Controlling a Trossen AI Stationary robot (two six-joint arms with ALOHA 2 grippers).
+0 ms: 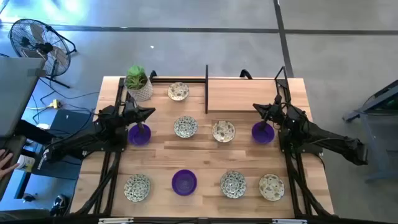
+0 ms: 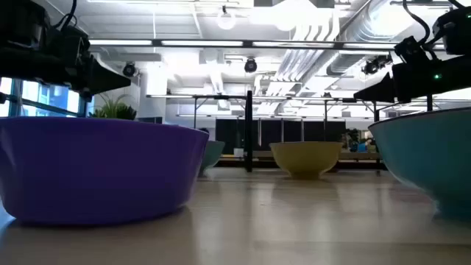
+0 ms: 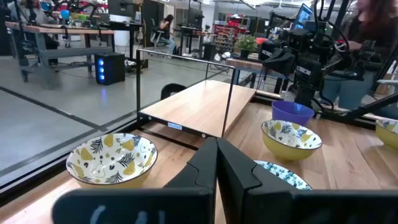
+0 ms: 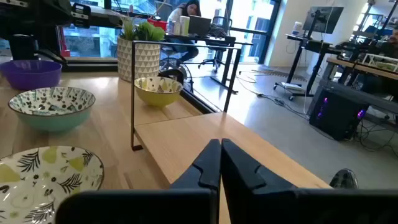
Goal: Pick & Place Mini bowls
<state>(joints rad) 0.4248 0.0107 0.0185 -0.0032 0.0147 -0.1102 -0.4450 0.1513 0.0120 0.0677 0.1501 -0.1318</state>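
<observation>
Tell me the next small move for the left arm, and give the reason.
Probably open the left gripper and lower it toward the purple bowl right beside it. Its fingers are shut and hold nothing, and all nine mini bowls sit untouched on the table. The right gripper waits, also shut, near another purple bowl.

Floor: grey concrete [image 1: 205, 43], crossed by dark seams.
Fan: black floor fan [image 1: 34, 40] on it, well off from the left arm.
Ceiling: exposed white ducts [image 2: 324, 29] and strip lights.
Furniture: desks [image 4: 323, 59], computers beyond.

Potted plant [image 1: 138, 83] at table [image 1: 205, 163] corner; fan [image 1: 37, 46] on floor.
</observation>
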